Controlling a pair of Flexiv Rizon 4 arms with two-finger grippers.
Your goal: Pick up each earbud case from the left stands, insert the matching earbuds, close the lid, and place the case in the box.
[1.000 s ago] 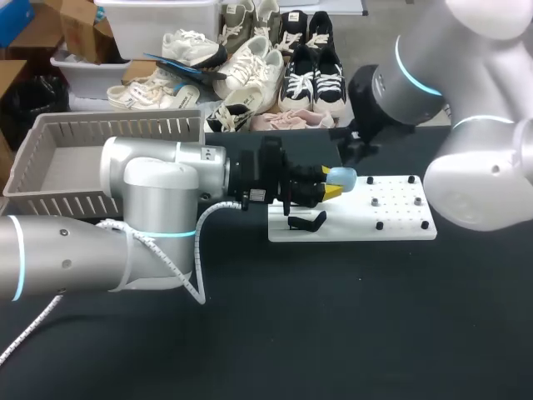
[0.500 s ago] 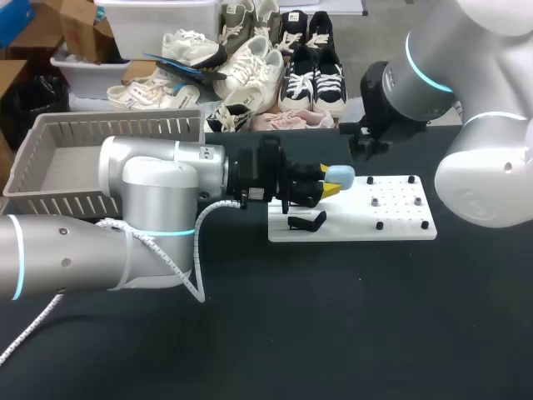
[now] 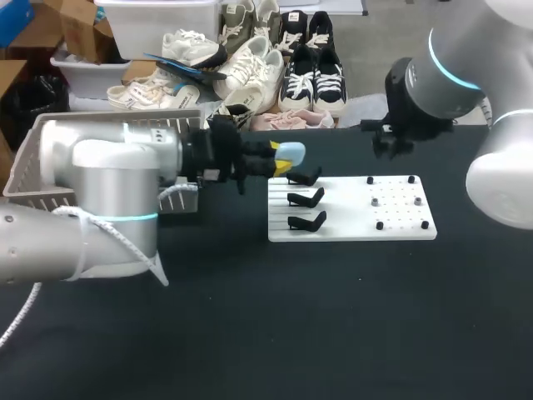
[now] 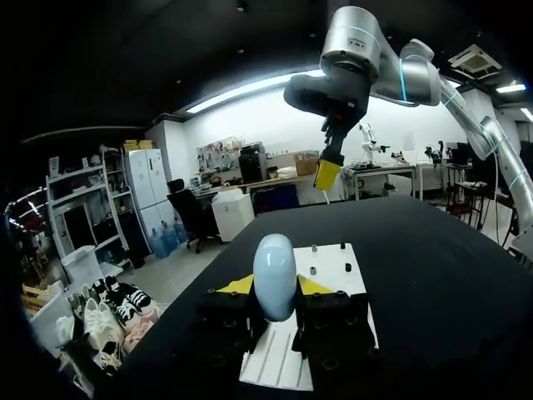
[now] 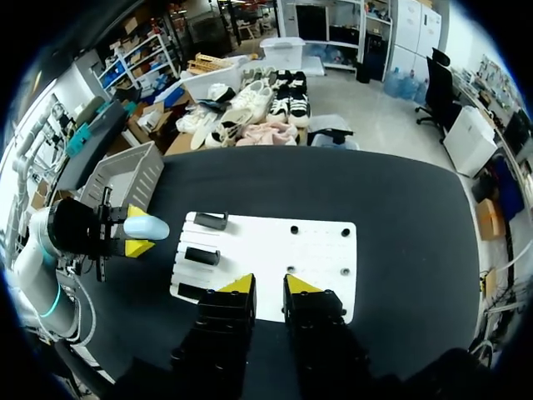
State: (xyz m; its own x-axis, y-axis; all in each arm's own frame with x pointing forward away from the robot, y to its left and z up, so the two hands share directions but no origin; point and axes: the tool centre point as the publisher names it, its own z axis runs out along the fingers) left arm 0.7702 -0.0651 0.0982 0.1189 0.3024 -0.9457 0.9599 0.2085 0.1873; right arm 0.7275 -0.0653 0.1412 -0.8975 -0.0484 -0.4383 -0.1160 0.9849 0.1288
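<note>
Between the yellow tips of the left gripper (image 4: 275, 287), a pale blue earbud case (image 4: 275, 273) is pinched from both sides, its rounded end standing out beyond the fingers. In the head view the gripper holds the case in the air above the black counter (image 3: 333, 317), just off the far left corner of the white board (image 3: 350, 218) and near the farthest of the three black stands (image 3: 305, 177). The grey slatted box (image 3: 117, 127) sits behind the left arm, on the counter's far left. Small dark pieces (image 3: 379, 225) dot the board's right half. The right gripper (image 5: 268, 287) hangs above the board, its fingers slightly apart, gripping nothing.
</note>
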